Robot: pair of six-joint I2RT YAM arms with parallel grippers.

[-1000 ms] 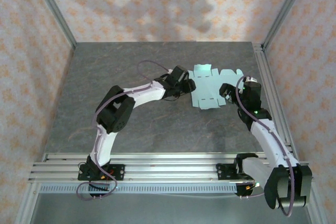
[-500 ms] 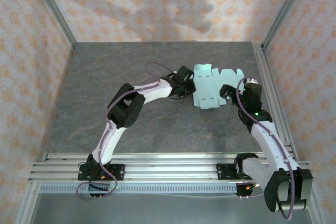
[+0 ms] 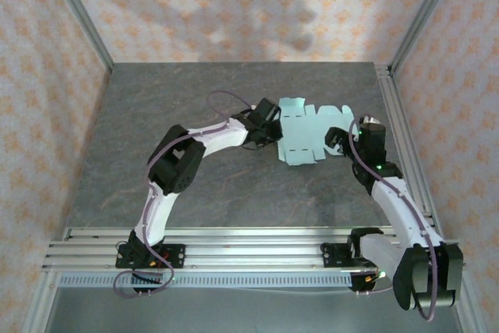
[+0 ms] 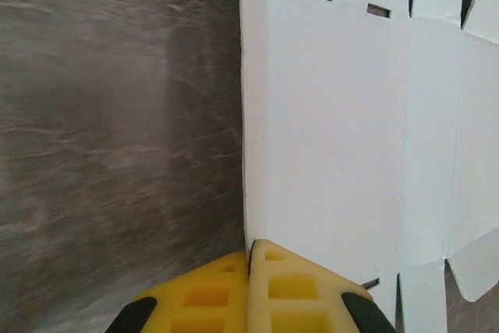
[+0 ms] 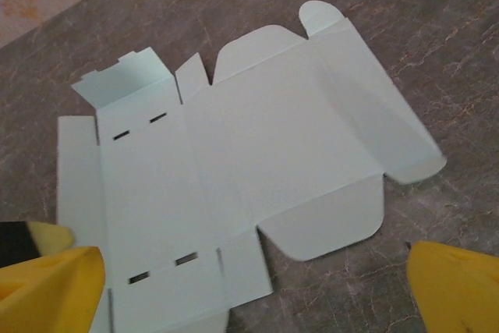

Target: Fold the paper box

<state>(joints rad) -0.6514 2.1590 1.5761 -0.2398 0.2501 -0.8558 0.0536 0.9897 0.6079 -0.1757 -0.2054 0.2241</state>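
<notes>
The paper box is a flat pale mint sheet with flaps, slots and rounded tabs, lying at the back right of the table. My left gripper is at its left edge. In the left wrist view the yellow fingertips are pressed together, and the left edge of the paper box runs into the seam between them. My right gripper stands open at the sheet's right side. In the right wrist view its yellow fingers are spread wide above the near flaps of the paper box, touching nothing.
The dark grey stone-patterned table is walled in by patterned panels. An aluminium rail runs along its right side close to the right arm. More rails carry the arm bases at the near edge.
My left gripper has shut on the sheet's left edge. The sheet has shifted a little to the left with it. The right gripper has stayed open in place.
</notes>
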